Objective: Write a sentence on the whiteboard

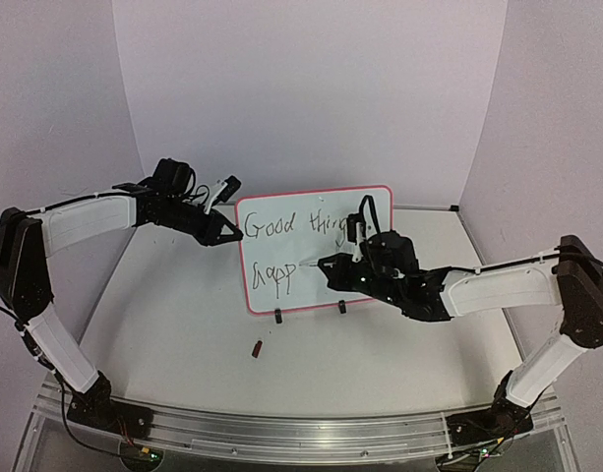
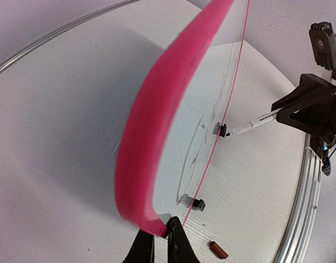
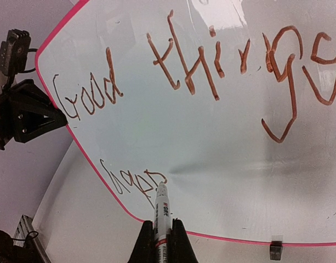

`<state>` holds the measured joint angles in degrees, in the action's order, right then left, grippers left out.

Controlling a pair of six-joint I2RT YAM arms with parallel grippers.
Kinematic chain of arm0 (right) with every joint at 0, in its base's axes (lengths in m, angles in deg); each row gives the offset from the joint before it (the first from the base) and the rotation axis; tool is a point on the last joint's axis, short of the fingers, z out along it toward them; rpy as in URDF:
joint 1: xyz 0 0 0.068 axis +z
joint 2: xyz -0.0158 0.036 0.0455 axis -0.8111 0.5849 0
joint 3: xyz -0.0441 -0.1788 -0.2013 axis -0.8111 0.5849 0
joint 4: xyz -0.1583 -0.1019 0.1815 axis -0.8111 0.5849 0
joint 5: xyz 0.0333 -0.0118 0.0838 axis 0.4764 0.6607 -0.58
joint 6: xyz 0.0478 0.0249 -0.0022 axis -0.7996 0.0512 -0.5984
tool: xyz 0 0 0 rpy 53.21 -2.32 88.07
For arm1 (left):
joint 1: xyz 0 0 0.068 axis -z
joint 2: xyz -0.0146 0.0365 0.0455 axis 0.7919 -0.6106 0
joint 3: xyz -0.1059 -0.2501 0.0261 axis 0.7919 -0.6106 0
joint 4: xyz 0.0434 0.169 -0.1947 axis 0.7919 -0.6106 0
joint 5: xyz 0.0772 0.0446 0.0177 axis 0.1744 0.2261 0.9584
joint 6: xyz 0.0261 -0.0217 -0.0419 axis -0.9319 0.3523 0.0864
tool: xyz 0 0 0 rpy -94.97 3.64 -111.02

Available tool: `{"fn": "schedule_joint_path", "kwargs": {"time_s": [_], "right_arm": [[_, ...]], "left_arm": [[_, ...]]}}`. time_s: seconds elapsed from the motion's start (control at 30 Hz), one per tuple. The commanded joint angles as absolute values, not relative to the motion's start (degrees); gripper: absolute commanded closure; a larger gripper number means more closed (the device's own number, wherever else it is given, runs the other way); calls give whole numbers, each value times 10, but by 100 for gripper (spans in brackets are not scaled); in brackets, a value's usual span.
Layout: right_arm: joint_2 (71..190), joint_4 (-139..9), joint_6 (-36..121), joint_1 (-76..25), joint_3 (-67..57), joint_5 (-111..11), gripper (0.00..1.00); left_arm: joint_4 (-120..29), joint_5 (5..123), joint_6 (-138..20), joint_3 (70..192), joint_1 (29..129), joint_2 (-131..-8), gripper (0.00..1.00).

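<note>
Mid-writing on the glossy pink-framed whiteboard (image 1: pixel 281 251): right gripper (image 3: pixel 162 230) clamps a white marker (image 3: pixel 161 205), left gripper (image 2: pixel 159 230) pinches its ten-o'clock corner; next letter should go toward three.

Overhead rear view, two close wrist views, sharing the whiteboard (image 1: pixel 281 252)

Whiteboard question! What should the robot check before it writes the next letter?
1. Left hand pinching the whiteboard frame: ok.
2. Right hand shut on the marker: ok.
3. Marker tip right after the last letter of the sentence: ok.
4. Tip actually touching the board: cannot tell.
5. Blank space to the right for more letters: ok.
6. Clip feet standing on the table: ok.
</note>
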<state>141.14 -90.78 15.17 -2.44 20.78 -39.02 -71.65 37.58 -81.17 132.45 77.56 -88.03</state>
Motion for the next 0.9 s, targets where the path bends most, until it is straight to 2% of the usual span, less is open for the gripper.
{"fn": "schedule_joint_path", "kwargs": {"time_s": [0.0, 0.3, 0.87], "right_arm": [[1430, -917, 155, -27, 192, -378, 100], [1449, -916, 152, -31, 181, -378, 100], [1413, -890, 159, -32, 192, -337, 100]], "left_arm": [[-745, 418, -834, 1324, 792, -905, 100], [-745, 418, -833, 1324, 792, -904, 100], [-746, 418, -834, 1324, 793, -904, 100]]}}
